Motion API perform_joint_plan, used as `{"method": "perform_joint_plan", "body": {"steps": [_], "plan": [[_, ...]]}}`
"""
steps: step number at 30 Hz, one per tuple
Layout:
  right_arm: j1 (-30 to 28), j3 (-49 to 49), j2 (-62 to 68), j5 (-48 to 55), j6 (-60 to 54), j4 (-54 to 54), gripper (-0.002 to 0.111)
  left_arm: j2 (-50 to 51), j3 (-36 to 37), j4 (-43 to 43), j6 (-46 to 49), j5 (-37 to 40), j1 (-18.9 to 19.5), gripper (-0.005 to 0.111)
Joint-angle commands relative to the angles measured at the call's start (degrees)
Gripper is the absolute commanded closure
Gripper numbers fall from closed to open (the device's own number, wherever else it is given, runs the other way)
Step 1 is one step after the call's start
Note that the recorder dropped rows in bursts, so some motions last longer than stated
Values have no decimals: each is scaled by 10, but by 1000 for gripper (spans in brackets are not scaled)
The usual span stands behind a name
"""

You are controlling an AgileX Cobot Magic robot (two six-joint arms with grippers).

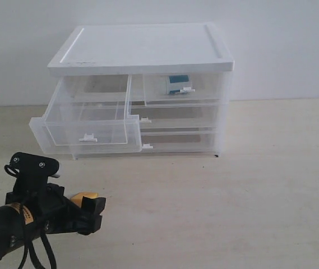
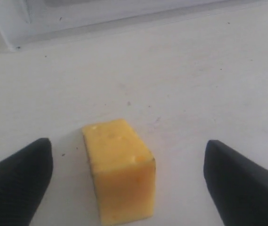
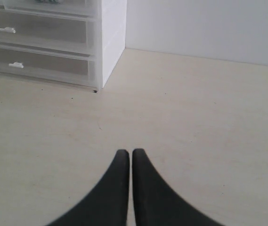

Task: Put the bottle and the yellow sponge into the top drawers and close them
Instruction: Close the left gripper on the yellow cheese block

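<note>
Gaping wide around the yellow sponge point(image 2: 119, 172), left gripper point(image 2: 126, 146) holds nothing; right gripper point(image 3: 130, 154) closed.

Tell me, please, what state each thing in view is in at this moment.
Top left drawer: pulled open, empty.
Top right drawer: closed.
Bottle: inside the top right drawer.
Lower drawers: both closed.
Yellow sponge: lying on the table, not gripped.
Left tool: open, one finger on either side of the yellow sponge.
Right tool: shut, empty.

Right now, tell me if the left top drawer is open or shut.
Open. The left top drawer is pulled well out of the cabinet, its front standing far forward of the cabinet's face.
</note>
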Motion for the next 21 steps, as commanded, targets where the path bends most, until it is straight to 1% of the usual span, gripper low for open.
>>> {"method": "perform_joint_plan", "body": {"steps": [1, 10, 12, 14, 16, 18, 20, 21], "plan": [[-1, 0, -3, -5, -2, 0, 108, 14, -2, -8, 5, -33, 1, 27], [-1, 0, -3, -5, -2, 0, 108, 22, -13, -8, 5, -24, 1, 28], [-1, 0, -3, -5, -2, 0, 108, 22, -13, -7, 5, -19, 1, 33], [-1, 0, -3, -5, -2, 0, 108, 22, -13, -6, 1, -9, 1, 42], [-1, 0, -3, -5, -2, 0, 108, 22, -13, -4, -1, -7, 1, 47], [-1, 0, -3, -5, -2, 0, 108, 22, -13, -4, -1, -5, 1, 47], [-1, 0, -3, -5, -2, 0, 108, 22, -25, -4, 1, 32, 1, 47], [-1, 0, -3, -5, -2, 0, 108, 22, -36, -3, 5, 63, 1, 48]]}}
